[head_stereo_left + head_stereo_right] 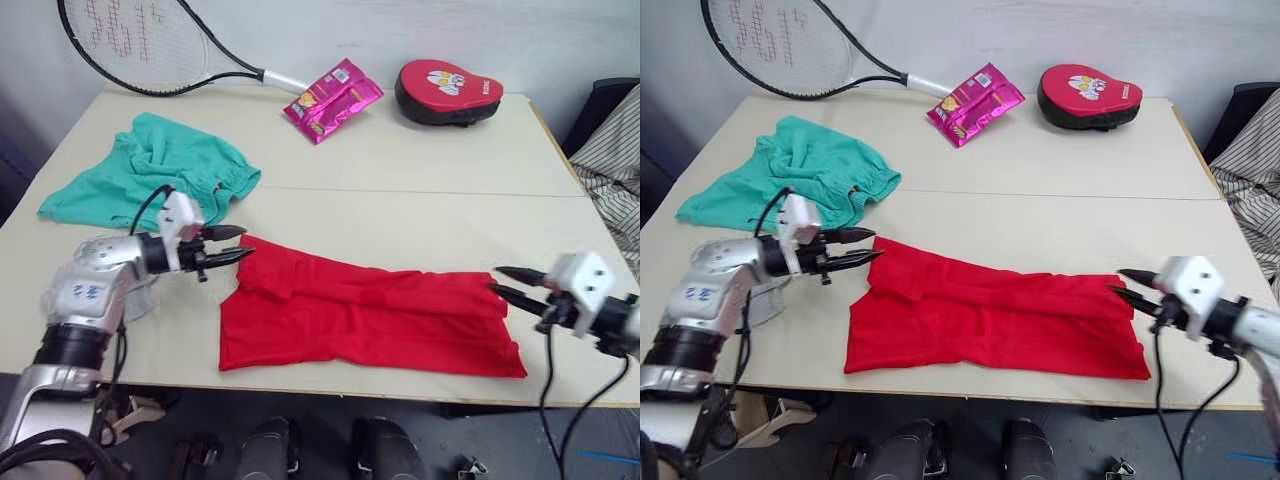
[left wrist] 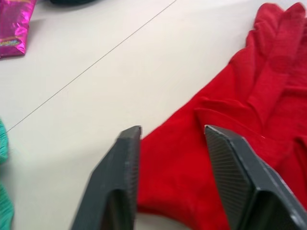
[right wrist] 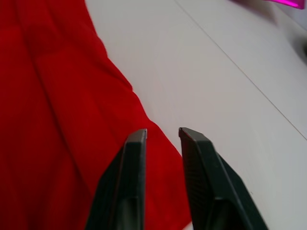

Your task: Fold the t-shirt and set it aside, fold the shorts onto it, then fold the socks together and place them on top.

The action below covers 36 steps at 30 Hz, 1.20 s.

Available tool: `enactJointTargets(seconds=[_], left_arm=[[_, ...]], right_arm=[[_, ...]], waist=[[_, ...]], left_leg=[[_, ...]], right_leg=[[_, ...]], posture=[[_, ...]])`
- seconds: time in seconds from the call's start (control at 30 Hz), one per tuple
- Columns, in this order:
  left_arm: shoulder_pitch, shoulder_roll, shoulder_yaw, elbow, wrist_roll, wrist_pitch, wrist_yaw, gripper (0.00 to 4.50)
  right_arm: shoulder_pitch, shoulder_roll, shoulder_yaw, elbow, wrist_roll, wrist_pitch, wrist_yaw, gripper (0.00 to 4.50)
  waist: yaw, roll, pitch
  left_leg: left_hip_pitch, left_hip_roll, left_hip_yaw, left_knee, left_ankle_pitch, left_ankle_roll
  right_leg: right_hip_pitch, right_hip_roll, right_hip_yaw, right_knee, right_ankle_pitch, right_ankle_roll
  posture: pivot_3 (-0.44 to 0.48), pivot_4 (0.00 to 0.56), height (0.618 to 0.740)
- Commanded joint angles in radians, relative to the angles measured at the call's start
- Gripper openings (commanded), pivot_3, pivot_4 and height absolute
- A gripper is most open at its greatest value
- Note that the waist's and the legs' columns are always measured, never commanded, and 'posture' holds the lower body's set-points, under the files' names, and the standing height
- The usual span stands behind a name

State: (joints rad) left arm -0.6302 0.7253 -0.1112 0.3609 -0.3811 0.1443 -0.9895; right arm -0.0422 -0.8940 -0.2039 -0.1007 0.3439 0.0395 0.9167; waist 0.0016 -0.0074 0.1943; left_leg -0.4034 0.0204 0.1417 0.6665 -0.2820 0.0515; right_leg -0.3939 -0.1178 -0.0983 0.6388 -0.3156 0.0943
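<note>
The t-shirt lies along the near edge of the table, a bright red band of soft cloth folded lengthwise, with long creases running end to end and one small flap turned over at its left end. In the head views it reads as a rough long rectangle whose right end narrows slightly.

The left wrist view adds detail at that left end: the left gripper hangs over the shirt's corner with its two black ribbed fingers partly open, nothing between them, the cloth's rounded edge lying beneath the gap. It also catches a sliver of the pink foil snack packet and a seam line crossing the pale tabletop. The right wrist view shows the right gripper above the shirt's opposite edge, its fingers narrowly parted and empty, one over red cloth and one over bare table.

The head views carry the rest. The shorts sit crumpled near the far left corner, teal-green with a gathered waistband, well apart from the shirt. A tennis racket leans at the far edge, its strung head oval. Beside the foil packet, a red padded mitt with a black rim rests near the far right corner.
</note>
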Motion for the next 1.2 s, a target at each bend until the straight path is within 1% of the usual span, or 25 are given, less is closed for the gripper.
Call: enactJointTargets(seconds=[0.03,0.1,0.13,0.27,0.37,0.47,0.53,0.63,0.77,0.9,0.97,1.03,1.13,1.2], left_arm=[[-0.041,-0.030,-0.053,0.013,0.114,-0.008,0.011,0.72],[-0.054,-0.039,-0.088,0.026,0.176,0.006,0.012,0.08],[-0.059,-0.045,-0.097,0.030,0.196,0.005,0.009,0.03],[-0.075,-0.082,-0.114,0.034,0.230,0.086,0.005,0.03],[-0.075,-0.093,-0.137,0.016,0.254,0.072,-0.047,0.03],[-0.060,-0.085,-0.121,-0.007,0.219,0.010,-0.151,0.03],[-0.033,-0.036,-0.122,-0.016,0.222,-0.075,-0.248,0.03],[-0.016,0.000,-0.114,0.010,0.232,-0.177,-0.326,0.03],[-0.023,0.026,-0.104,0.092,0.249,-0.287,-0.377,0.03],[-0.061,0.046,-0.089,0.212,0.265,-0.415,-0.419,0.03],[-0.068,0.036,-0.047,0.210,0.223,-0.452,-0.423,0.03],[-0.046,0.040,0.001,0.163,0.175,-0.462,-0.426,0.03],[0.013,0.062,0.060,0.072,0.130,-0.455,-0.411,0.62],[0.078,0.082,0.102,-0.024,0.099,-0.445,-0.399,1.19]], right_arm=[[-0.092,0.037,0.091,0.046,-0.099,-0.033,-0.023,0.00],[-0.138,0.055,0.144,0.089,-0.157,-0.059,-0.024,0.00],[-0.156,0.062,0.164,0.109,-0.176,-0.067,-0.020,0.00],[-0.210,0.088,0.208,0.184,-0.228,-0.079,-0.022,0.00],[-0.229,0.092,0.239,0.221,-0.266,-0.060,-0.021,0.00],[-0.212,0.094,0.238,0.199,-0.245,-0.034,0.001,0.00],[-0.176,0.073,0.239,0.177,-0.232,-0.012,0.036,0.00],[-0.146,0.055,0.233,0.163,-0.228,0.005,0.057,0.00],[-0.121,0.037,0.214,0.150,-0.213,0.015,0.077,0.00],[-0.098,0.011,0.189,0.141,-0.210,0.026,0.081,0.00],[-0.088,0.013,0.168,0.140,-0.201,-0.003,0.074,0.00],[-0.072,0.025,0.136,0.130,-0.172,-0.030,0.072,0.00],[-0.042,0.033,0.100,0.099,-0.124,-0.049,0.090,0.00],[-0.022,0.045,0.072,0.082,-0.099,-0.068,0.084,0.00]], waist=[[-0.003,0.000,0.000],[-0.003,0.000,0.000],[-0.004,0.000,0.000],[-0.005,0.000,0.000],[-0.004,0.000,0.000],[-0.004,0.000,0.000],[-0.005,0.000,0.000],[-0.006,0.000,0.000],[-0.004,-0.001,-0.001],[-0.003,-0.002,-0.001],[-0.003,-0.002,-0.001],[-0.003,-0.002,-0.001],[-0.006,-0.002,-0.001],[-0.009,-0.002,-0.001]], left_leg=[[0.000,0.000,0.001,0.000,0.000,0.000],[0.000,0.001,0.002,0.000,0.000,0.000],[0.000,0.001,0.002,0.000,0.000,0.000],[0.000,0.002,0.003,0.000,0.000,-0.001],[0.000,0.002,0.003,0.001,0.000,-0.001],[0.000,0.002,0.003,0.001,0.000,-0.001],[0.000,0.003,0.003,0.001,0.000,-0.001],[0.000,0.004,0.003,0.001,0.000,-0.001],[0.001,0.004,0.003,0.002,0.000,-0.001],[0.001,0.004,0.002,0.002,0.000,-0.001],[0.001,0.004,0.001,0.001,0.000,-0.001],[0.000,0.004,0.001,0.001,0.000,-0.001],[-0.001,0.004,0.000,0.001,0.000,-0.001],[-0.001,0.004,0.000,0.000,0.000,-0.001]], right_leg=[[0.000,0.000,-0.001,0.001,0.000,0.000],[-0.001,0.001,-0.004,0.003,0.000,0.000],[-0.001,0.001,-0.004,0.004,0.000,0.000],[-0.002,0.002,-0.003,0.004,0.000,0.000],[-0.002,0.002,-0.003,0.005,0.000,0.000],[-0.001,0.001,-0.003,0.004,0.000,0.000],[-0.001,0.002,-0.003,0.004,0.000,0.000],[-0.001,0.002,-0.003,0.004,0.000,0.000],[0.000,0.001,-0.003,0.000,0.000,-0.001],[0.000,0.000,-0.002,0.000,0.000,-0.001],[0.000,0.000,-0.002,-0.001,0.000,-0.001],[0.000,-0.001,-0.002,-0.001,0.000,-0.001],[0.000,-0.001,0.000,-0.001,0.000,-0.001],[0.000,0.000,0.001,-0.001,0.000,-0.001]], posture=[[0.000,0.150,0.740],[0.000,0.150,0.740],[0.000,0.150,0.740],[0.000,0.150,0.740],[0.000,0.150,0.740],[0.000,0.150,0.740],[0.000,0.150,0.740],[0.000,0.150,0.740],[0.000,0.150,0.740],[0.000,0.150,0.740],[0.000,0.150,0.740],[0.000,0.150,0.740],[0.000,0.150,0.740],[0.000,0.150,0.740]])
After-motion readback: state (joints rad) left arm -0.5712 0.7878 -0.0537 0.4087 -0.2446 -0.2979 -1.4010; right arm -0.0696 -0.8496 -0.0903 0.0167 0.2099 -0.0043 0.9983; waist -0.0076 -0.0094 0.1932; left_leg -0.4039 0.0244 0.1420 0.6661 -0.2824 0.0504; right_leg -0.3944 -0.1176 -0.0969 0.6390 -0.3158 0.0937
